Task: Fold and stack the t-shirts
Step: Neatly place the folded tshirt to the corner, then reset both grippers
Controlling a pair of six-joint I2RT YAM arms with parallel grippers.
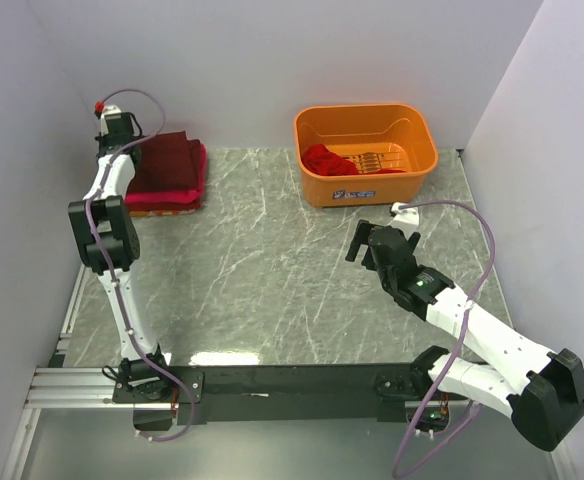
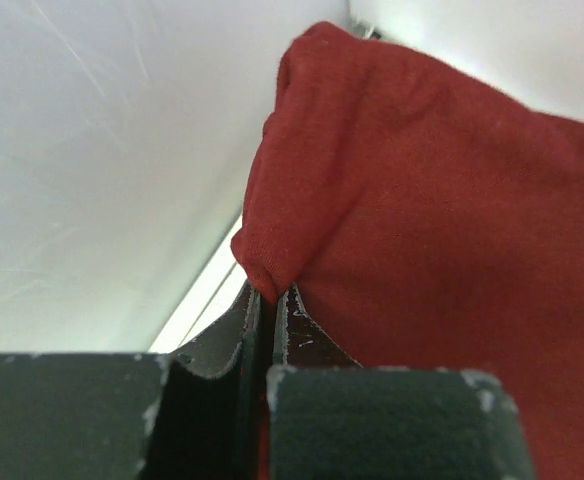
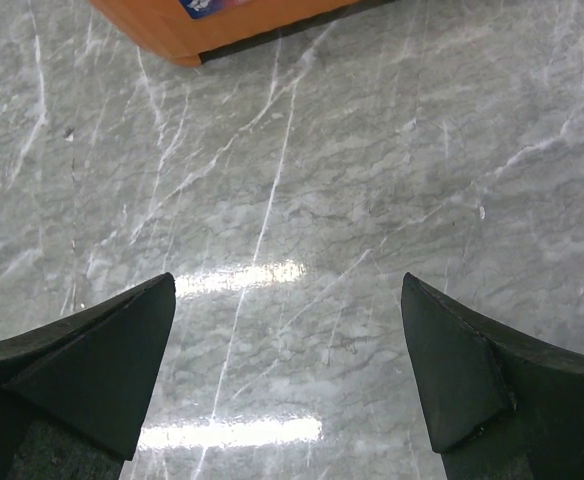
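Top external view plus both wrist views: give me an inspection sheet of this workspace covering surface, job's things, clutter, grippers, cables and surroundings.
Surface: grey marbled table top, middle bare, glare near the front edge.
Job's things: folded dark maroon t-shirt lying on a pink-red t-shirt at far left; red t-shirt crumpled inside the orange basket.
Clutter: none seen on the table.
Grippers: left gripper shut on a pinched fold of the dark maroon t-shirt; right gripper open over bare table, holding nothing.
Cables: left arm cable and right arm cable loop free of the cloth.
Surroundings: white walls on three sides; black rail at the near edge.
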